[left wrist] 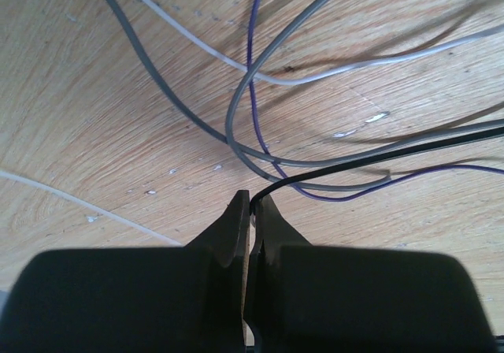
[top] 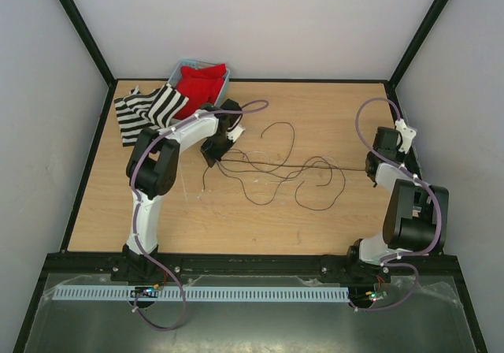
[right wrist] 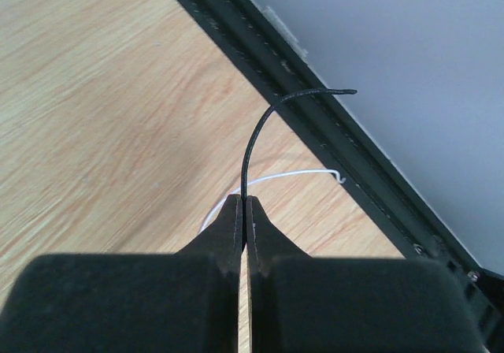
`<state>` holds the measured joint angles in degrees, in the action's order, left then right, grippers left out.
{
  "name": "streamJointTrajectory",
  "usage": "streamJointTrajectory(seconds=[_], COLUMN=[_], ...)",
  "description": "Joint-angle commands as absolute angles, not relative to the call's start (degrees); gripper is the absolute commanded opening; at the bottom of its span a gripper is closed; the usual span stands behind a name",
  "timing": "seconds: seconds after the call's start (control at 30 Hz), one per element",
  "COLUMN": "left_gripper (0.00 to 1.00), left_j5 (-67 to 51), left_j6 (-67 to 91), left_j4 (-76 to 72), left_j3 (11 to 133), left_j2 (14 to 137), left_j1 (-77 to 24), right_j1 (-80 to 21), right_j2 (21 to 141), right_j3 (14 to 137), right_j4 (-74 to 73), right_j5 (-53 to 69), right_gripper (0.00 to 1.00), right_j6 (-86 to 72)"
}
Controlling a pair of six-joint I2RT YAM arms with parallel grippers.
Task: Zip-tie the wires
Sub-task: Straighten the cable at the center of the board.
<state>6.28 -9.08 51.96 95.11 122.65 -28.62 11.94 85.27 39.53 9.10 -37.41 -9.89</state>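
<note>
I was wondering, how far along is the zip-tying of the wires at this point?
Done: one black wire is picked up. In hand: the left gripper and right gripper are shut on it, stretching it straight between them. Left: the other wires lie in loose loops, unbundled, with no tie around them.

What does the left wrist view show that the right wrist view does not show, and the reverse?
Only the left wrist view: grey wires and a purple wire crossing in loops on the wood. Only the right wrist view: the black frame rail, the grey wall, and the free end of a black wire curling upward. Both: the wooden table and a gripper shut on a black wire, the left gripper and the right gripper.
</note>
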Motion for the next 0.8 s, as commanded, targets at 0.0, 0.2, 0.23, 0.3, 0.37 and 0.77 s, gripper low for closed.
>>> streamJointTrajectory(seconds=[0.0, 0.2, 0.23, 0.3, 0.37, 0.77], left_gripper=[0.0, 0.0, 0.0, 0.0, 0.0, 0.17], left_j5=[10.4, 10.45, 10.5, 11.07, 11.28, 13.05], left_j6=[-10.14, -10.25, -10.31, -10.45, -10.73, -10.59], left_j4=[55.43, 55.37, 55.42, 55.44, 55.46, 55.46], left_j3=[96.07, 96.72, 96.73, 96.8, 96.95, 96.73], left_j2=[122.56, 121.91, 121.84, 121.93, 122.11, 121.83], left_j1=[-27.54, -28.48, -28.62, -29.03, -29.38, -29.89], right_j1=[12.92, 12.89, 12.88, 12.87, 12.87, 12.89], right_j2=[82.15, 81.59, 81.75, 81.89, 81.95, 77.71], right_j3=[38.94, 37.96, 38.22, 38.3, 38.55, 41.04], right_j4=[9.25, 9.0, 8.53, 8.23, 7.83, 4.31], right_j5=[-32.22, -24.69, -24.98, -24.48, -23.74, -22.35], right_gripper=[0.06, 0.16, 0.18, 0.27, 0.33, 0.53], right_j6=[-11.23, -12.63, -13.21, -13.44, -13.49, -11.63])
